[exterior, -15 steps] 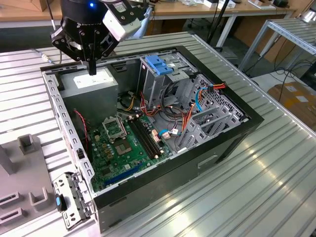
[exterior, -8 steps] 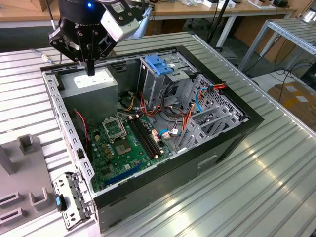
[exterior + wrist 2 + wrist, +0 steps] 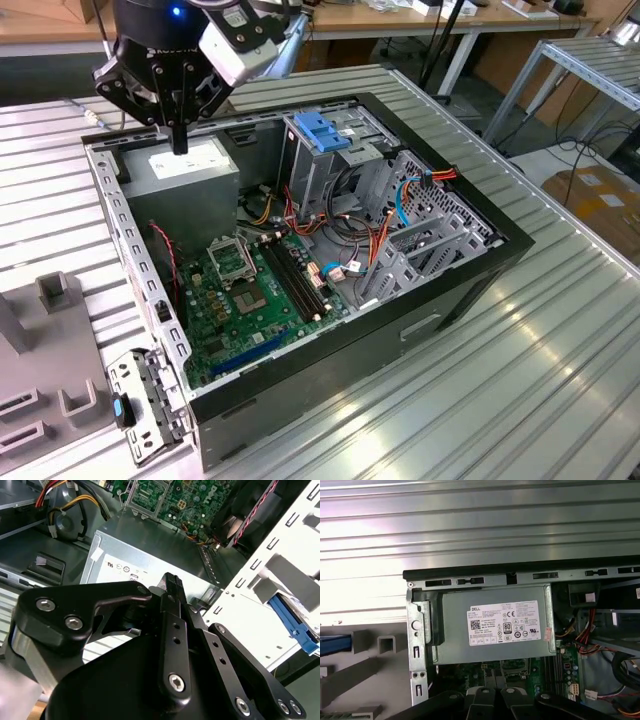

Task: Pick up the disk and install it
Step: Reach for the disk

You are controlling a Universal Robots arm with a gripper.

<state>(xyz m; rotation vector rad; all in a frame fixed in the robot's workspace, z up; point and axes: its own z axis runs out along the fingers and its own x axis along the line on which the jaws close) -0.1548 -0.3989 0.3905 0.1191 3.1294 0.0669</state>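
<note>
- The ribbed silver metal worktop (image 3: 520, 380) carries everything.
- On it lies the open black computer case (image 3: 400, 330), side panel off, with the green motherboard (image 3: 235, 310) exposed on its floor.
- In the case's far corner, toward the exterior view's left, is the big grey power-supply box with a white sticker (image 3: 185, 180).
- Just outside the case, on the exterior view's left, is a grey slotted holder block (image 3: 50, 390).
- The black tool (image 3: 180, 140) hangs right above the power-supply box. Its fingers are pressed together with nothing between them, and it's clear of the box.
- And the disk (image 3: 334, 644): in the first wrist view only its blue carrier edge peeks in, lying on the grey holder outside the case wall. In the second wrist view the blue edge (image 3: 292, 622) shows beyond the case's pale slotted rail, well apart from the tool.
</note>
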